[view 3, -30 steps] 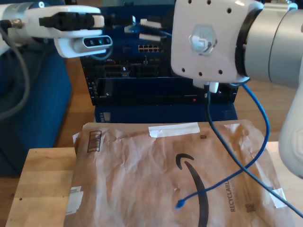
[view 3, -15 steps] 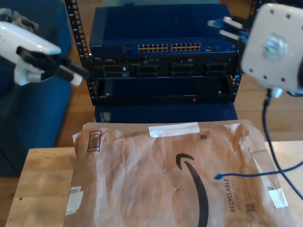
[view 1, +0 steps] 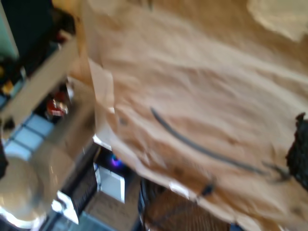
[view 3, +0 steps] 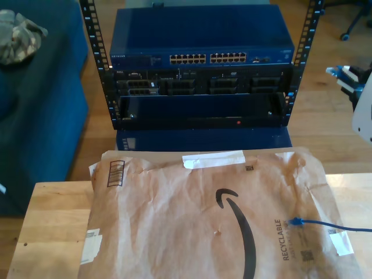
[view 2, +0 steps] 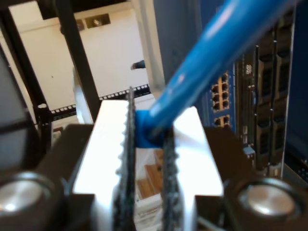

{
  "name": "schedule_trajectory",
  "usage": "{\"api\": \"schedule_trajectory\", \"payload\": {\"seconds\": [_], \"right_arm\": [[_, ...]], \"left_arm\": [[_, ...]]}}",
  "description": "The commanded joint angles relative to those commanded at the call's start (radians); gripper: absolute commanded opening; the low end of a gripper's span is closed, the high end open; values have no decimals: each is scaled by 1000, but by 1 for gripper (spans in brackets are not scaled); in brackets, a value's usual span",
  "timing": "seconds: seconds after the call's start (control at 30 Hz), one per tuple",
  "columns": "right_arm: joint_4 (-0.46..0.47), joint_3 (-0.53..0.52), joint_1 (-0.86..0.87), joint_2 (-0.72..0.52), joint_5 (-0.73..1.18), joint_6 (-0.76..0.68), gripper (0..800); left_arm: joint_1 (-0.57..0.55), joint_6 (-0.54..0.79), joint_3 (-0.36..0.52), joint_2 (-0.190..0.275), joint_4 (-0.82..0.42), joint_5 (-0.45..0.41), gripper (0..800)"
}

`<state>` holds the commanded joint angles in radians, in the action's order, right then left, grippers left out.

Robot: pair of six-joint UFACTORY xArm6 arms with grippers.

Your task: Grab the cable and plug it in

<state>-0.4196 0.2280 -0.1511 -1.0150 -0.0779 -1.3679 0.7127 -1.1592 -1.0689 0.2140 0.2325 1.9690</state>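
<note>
My second gripper (view 2: 147, 139) has its jaws clamped on the blue Ethernet cable (view 2: 211, 57); its free plug (view 3: 296, 221) rests on the paper mailer (view 3: 174, 221). First gripper's jaws: cannot tell.

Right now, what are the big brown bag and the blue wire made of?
The big brown bag looks like matte kraft paper: it is creased and wrinkled, with printing and pale tape strips. The blue wire looks like smooth, slightly glossy plastic over whatever is inside; it catches light where my second claw pinches it.
</note>
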Motion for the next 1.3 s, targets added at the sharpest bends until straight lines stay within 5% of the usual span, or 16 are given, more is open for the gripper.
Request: {"api": "schedule_trajectory", "payload": {"seconds": [0.33, 0.6, 0.8, 1.1, 1.3], "right_arm": [[-3, 8, 6, 109, -69, 0, 0], [-5, 51, 2, 213, -163, 2, 1], [-5, 97, -26, 311, -230, 2, 1], [-3, 169, -112, 479, -338, 2, 1], [-5, 186, -147, 516, -350, 3, 1]], "left_arm": [[166, 273, 296, 180, -161, -46, 798], [321, 456, 463, 284, -187, -81, 798], [330, 508, 543, 390, -242, -86, 798], [456, 635, 569, 396, -265, -103, 798], [554, 666, 580, 377, -299, -296, 798]]}}
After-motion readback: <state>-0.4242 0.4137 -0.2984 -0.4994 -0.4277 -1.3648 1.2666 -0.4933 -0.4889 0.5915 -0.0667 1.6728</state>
